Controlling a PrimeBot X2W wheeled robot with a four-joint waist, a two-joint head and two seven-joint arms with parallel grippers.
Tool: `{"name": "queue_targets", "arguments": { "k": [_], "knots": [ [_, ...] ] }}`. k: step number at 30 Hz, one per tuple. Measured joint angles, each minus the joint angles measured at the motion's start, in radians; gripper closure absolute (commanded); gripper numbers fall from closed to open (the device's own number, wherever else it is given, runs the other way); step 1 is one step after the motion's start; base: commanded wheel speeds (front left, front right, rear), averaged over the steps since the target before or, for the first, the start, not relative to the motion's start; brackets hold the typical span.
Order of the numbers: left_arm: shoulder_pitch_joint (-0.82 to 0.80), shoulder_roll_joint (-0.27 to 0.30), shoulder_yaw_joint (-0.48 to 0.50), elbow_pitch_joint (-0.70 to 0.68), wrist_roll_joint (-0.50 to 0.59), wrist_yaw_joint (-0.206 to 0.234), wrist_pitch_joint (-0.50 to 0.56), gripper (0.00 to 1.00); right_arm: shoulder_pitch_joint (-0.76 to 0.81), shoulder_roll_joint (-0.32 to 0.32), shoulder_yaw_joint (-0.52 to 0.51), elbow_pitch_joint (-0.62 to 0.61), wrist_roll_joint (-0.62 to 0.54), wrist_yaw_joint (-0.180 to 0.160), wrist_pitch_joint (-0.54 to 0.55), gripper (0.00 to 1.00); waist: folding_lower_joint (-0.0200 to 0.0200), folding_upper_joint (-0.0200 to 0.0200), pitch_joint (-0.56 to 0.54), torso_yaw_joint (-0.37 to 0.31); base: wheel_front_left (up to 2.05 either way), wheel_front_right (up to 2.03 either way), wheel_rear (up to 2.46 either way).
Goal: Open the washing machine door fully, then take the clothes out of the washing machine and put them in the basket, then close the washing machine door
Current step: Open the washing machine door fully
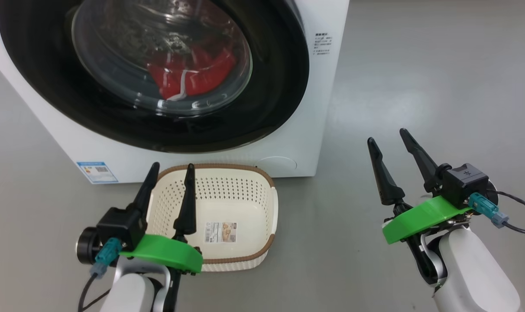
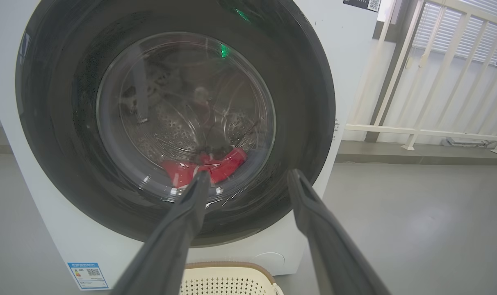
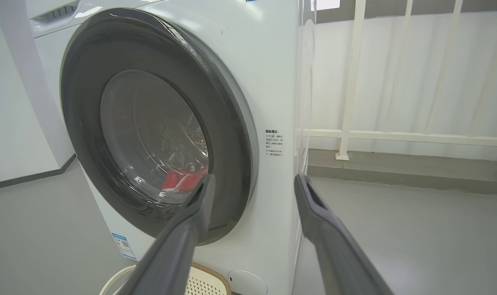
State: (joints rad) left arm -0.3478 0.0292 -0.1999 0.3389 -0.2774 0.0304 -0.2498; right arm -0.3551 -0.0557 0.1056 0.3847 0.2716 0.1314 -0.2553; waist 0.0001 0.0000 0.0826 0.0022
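Observation:
The white washing machine (image 1: 306,130) stands ahead with its washing machine door (image 1: 280,86) closed, glossy black rim around a clear glass bowl. Red clothes (image 1: 193,73) with a white drawstring lie behind the glass, also seen as clothes (image 2: 215,168) and clothes (image 3: 183,180). The cream basket (image 1: 249,260) with a brown rim sits empty on the floor before the machine. My left gripper (image 1: 171,167) is open, hovering over the basket's left side. My right gripper (image 1: 388,136) is open over bare floor to the machine's right, apart from everything.
Grey floor (image 1: 440,86) spreads wide to the right of the machine. A white railing (image 2: 429,131) runs along the wall behind on the right. A blue label sticker (image 1: 97,171) marks the machine's lower left front.

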Motion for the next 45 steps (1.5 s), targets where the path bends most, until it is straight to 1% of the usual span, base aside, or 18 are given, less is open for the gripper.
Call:
{"name": "queue_targets", "arguments": {
  "k": [2, 3, 6, 10, 17, 19, 24, 32, 35, 38, 45],
  "knots": [
    [0.000, 0.000, -0.002, -0.009, 0.000, 0.000, 0.000, 0.00, -0.001, 0.000, -0.002, 0.000, 0.014, 0.000, 0.000, 0.84, 0.0000, 0.0000, 0.011, 0.005, 0.00, 0.00, 0.00],
    [-0.001, 0.000, -0.003, -0.013, 0.000, 0.000, 0.000, 0.00, -0.001, 0.000, -0.003, 0.001, 0.023, 0.000, 0.000, 1.00, 0.0000, 0.0000, 0.016, 0.007, 0.00, 0.00, 0.00],
    [-0.002, 0.000, -0.006, -0.026, 0.000, 0.000, 0.000, 0.00, -0.020, 0.000, -0.004, 0.013, 0.074, 0.000, 0.000, 1.00, 0.0000, 0.0000, 0.034, 0.014, 0.00, 0.00, 0.00],
    [-0.005, 0.000, -0.011, -0.068, 0.005, -0.001, 0.000, 0.00, -0.070, -0.001, -0.003, 0.053, 0.296, 0.000, 0.000, 1.00, 0.0000, 0.0000, 0.059, 0.025, 0.00, 0.00, 0.00],
    [-0.005, 0.002, -0.026, -0.120, 0.004, -0.001, -0.004, 0.00, -0.174, -0.001, 0.009, 0.109, 0.526, 0.000, 0.000, 1.00, -0.0001, 0.0000, 0.111, 0.045, 0.00, 0.00, 0.00],
    [-0.005, 0.002, -0.029, -0.133, 0.002, -0.001, -0.004, 0.00, -0.210, -0.001, 0.009, 0.121, 0.604, 0.000, 0.016, 1.00, 0.0000, 0.0000, 0.129, 0.051, 0.00, 0.00, 0.00],
    [-0.007, 0.003, -0.036, -0.153, 0.005, -0.001, -0.004, 0.00, -0.288, -0.002, -0.012, 0.127, 0.825, 0.000, 0.129, 1.00, 0.0000, 0.0000, 0.167, 0.071, 0.00, 0.00, 0.00],
    [-0.034, 0.003, -0.058, -0.204, 0.014, 0.000, -0.004, 0.00, -0.423, -0.012, -0.123, 0.126, 1.105, -0.001, 0.355, 1.00, 0.0000, 0.0000, 0.237, 0.102, 0.00, 0.00, 0.00],
    [-0.044, 0.003, -0.060, -0.221, 0.021, 0.005, -0.004, 0.00, -0.477, -0.022, -0.147, 0.130, 1.174, -0.002, 0.426, 1.00, 0.0000, 0.0000, 0.267, 0.111, 0.00, 0.00, 0.00],
    [-0.045, 0.003, -0.063, -0.230, 0.024, 0.005, -0.004, 0.00, -0.537, -0.038, -0.160, 0.141, 1.211, -0.002, 0.484, 1.00, 0.0000, 0.0000, 0.300, 0.118, 0.00, 0.00, 0.00],
    [-0.090, 0.003, -0.074, -0.240, 0.023, 0.005, -0.004, 0.00, -0.662, -0.055, -0.161, 0.194, 1.269, -0.002, 0.588, 1.00, -0.0001, 0.0000, 0.377, 0.134, 0.00, 0.00, 0.00]
  ]
}}
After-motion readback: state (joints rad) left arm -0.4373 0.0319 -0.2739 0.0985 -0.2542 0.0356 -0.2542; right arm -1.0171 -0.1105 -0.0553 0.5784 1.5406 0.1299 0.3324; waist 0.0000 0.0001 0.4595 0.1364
